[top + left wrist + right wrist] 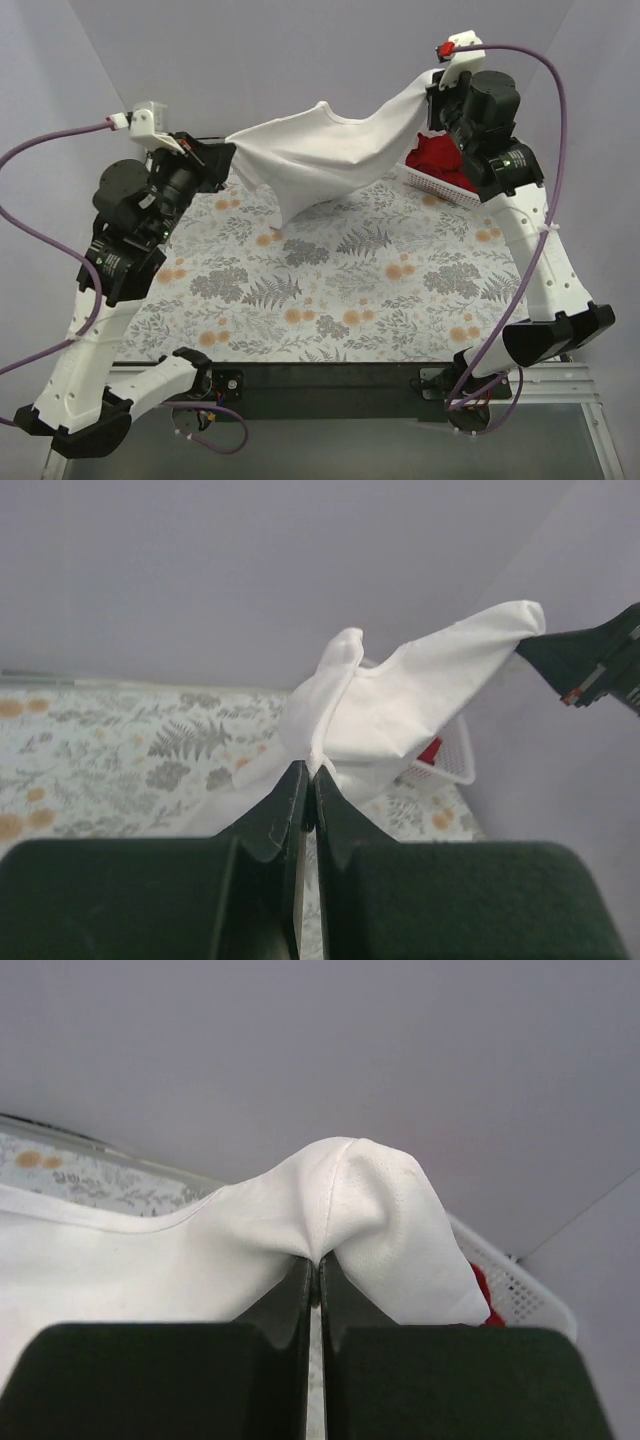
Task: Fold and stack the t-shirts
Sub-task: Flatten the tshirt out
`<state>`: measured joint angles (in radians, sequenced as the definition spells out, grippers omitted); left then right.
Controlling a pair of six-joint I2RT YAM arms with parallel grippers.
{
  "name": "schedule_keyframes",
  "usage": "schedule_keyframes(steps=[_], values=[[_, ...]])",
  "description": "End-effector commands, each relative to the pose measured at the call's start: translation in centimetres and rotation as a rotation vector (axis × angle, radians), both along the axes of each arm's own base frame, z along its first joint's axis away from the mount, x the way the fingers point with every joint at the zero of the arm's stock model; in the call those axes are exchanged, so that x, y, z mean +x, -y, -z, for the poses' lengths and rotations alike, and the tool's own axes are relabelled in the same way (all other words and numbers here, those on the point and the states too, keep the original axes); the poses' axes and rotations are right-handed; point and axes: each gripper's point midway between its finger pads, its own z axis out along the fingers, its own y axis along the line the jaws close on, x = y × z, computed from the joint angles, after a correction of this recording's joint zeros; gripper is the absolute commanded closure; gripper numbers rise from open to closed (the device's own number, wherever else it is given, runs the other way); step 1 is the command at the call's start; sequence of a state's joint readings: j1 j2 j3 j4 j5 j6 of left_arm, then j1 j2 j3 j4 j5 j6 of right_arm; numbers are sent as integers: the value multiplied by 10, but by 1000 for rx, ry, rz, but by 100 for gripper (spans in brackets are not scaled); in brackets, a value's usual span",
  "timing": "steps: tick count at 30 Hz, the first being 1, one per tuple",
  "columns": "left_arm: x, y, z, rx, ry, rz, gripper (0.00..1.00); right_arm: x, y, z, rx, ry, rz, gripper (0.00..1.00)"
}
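Note:
The white t-shirt [320, 155] hangs stretched in the air between both grippers, above the far part of the table. My left gripper [222, 155] is shut on its left end, seen in the left wrist view [310, 770] with the shirt [400, 705] bunched ahead of it. My right gripper [436, 88] is shut on its right end, seen in the right wrist view [317, 1260] with the cloth [200, 1250] draped over the fingers. Red t-shirts [438, 158] lie bunched in the basket under the right gripper.
A white lattice basket [440, 188] stands at the far right of the table, also seen in the left wrist view [450, 765] and the right wrist view [520, 1290]. A floral cloth [330, 280] covers the table. Grey walls close in behind and at the sides.

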<state>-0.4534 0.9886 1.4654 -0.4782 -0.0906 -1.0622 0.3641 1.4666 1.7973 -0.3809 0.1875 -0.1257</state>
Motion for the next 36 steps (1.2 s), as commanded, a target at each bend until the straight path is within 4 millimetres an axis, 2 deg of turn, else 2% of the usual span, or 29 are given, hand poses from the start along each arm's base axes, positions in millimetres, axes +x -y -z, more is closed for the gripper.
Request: schedule_keyframes(steps=[1, 3, 5, 6, 7, 8, 9, 10, 11, 12, 13, 15, 16, 17, 19, 20, 21, 22, 23, 24, 25, 26, 27, 28, 30, 31, 33, 36], values=[[-22, -9, -45, -20, 74, 15, 100, -12, 16, -51, -36, 109, 17, 99], [-25, -12, -52, -30, 77, 5, 100, -5, 9, -53, -44, 116, -19, 99], [-24, -17, -50, -42, 70, -26, 100, 7, -1, -53, -39, 112, -46, 99], [-21, -21, -45, -41, 59, -53, 100, 10, -11, -50, -37, 109, -96, 99], [-11, -28, -29, -29, 25, -114, 100, 16, -19, -46, -23, 94, -125, 99], [-6, -33, -21, -22, 11, -150, 100, 29, -34, -32, -17, 65, -177, 98], [0, -35, -7, -7, -16, -177, 100, 35, -45, -25, -6, 45, -217, 97], [9, -36, 19, 22, -66, -203, 100, 43, -53, -14, 3, 20, -244, 96], [18, -41, 36, 38, -93, -254, 100, 60, -67, 8, 8, -27, -279, 94], [24, -43, 51, 45, -119, -279, 100, 69, -73, 21, 11, -52, -289, 93], [33, -46, 85, 72, -170, -324, 100, 87, -81, 51, 8, -110, -294, 89], [42, -52, 115, 94, -207, -368, 100, 105, -82, 74, 3, -156, -260, 73], [48, -54, 147, 108, -250, -386, 100, 115, -80, 107, -13, -240, -221, 55], [52, -57, 159, 108, -263, -402, 100, 117, -78, 118, -17, -277, -202, 50], [61, -70, 196, 121, -308, -451, 100, 109, -76, 136, -10, -341, -186, 44], [64, -80, 207, 123, -321, -483, 100, 102, -79, 149, 3, -379, -198, 43], [66, -84, 216, 127, -328, -498, 100, 89, -78, 185, -8, -466, -200, 43], [71, -87, 216, 106, -305, -517, 100, 75, -77, 186, -2, -479, -205, 43], [69, -94, 233, 122, -324, -546, 100, 58, -73, 224, 1, -569, -189, 44], [70, -96, 237, 123, -321, -558, 100, 46, -70, 242, 0, -609, -183, 44], [72, -97, 239, 114, -308, -564, 100, 33, -68, 240, 32, -613, -180, 44], [71, -101, 249, 121, -320, -577, 100, 25, -72, 246, 69, -627, -193, 45], [71, -103, 252, 117, -323, -582, 100, 12, -71, 262, 84, -662, -198, 45], [71, -104, 255, 118, -325, -585, 100, -12, -70, 285, 96, -720, -225, 45], [70, -104, 263, 125, -335, -582, 100, -23, -65, 301, 113, -724, -202, 45], [70, -103, 264, 124, -337, -576, 100, -36, -56, 321, 101, -756, -172, 45], [68, -102, 265, 125, -337, -568, 100, -38, -44, 332, 71, -749, -112, 46], [67, -103, 266, 134, -338, -568, 100, -43, -38, 355, 39, -780, -100, 46]])
